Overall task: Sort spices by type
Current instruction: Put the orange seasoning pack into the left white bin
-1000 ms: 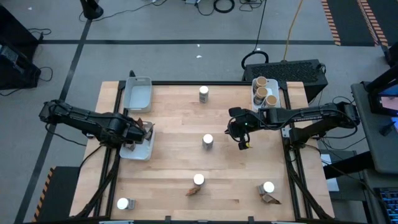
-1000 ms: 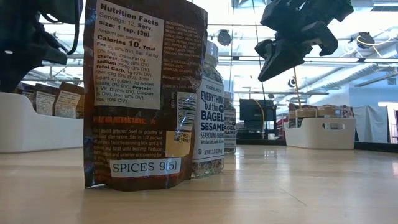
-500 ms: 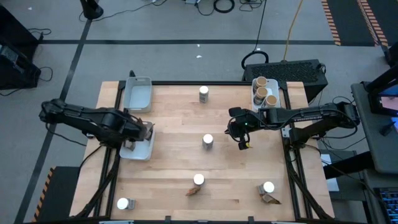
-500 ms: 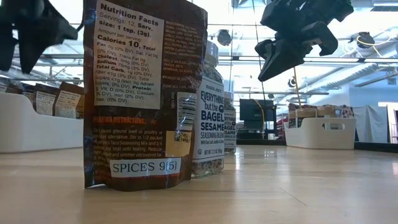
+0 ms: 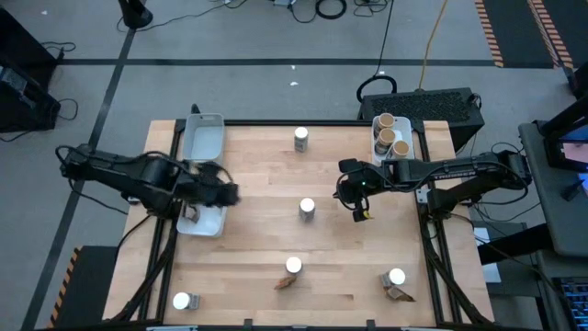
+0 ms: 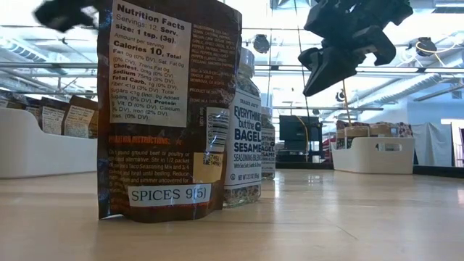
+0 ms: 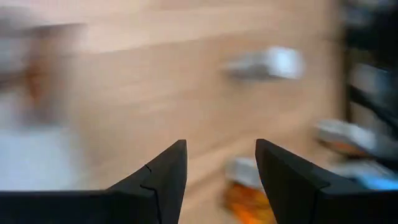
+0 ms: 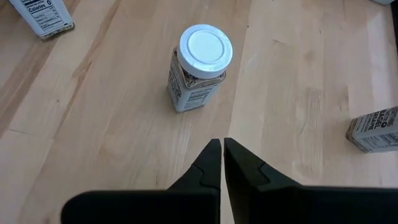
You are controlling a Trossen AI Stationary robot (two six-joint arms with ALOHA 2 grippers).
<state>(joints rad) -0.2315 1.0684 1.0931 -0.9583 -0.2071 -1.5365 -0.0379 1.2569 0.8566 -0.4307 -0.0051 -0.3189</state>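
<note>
White-lidded jars stand upright on the wooden table: one in the middle, one at the far edge, others near the front. Brown packets stand by the front jars and lean in the left tray. Tan-topped jars fill the far right tray. My left gripper hovers open and empty just past the left tray's right rim, blurred in its wrist view. My right gripper hangs shut above the table, right of the middle jar.
An empty white tray sits at the far left corner. In the low view a brown packet and a bagel-seasoning jar stand close to the camera, with the trays far behind. The middle jar stands between the two arms.
My left gripper has risen from the packets in the left tray and swung toward the table's middle, tipping up from pointing steeply down. It carries nothing. The packets stay in the tray. My right arm has kept still.
</note>
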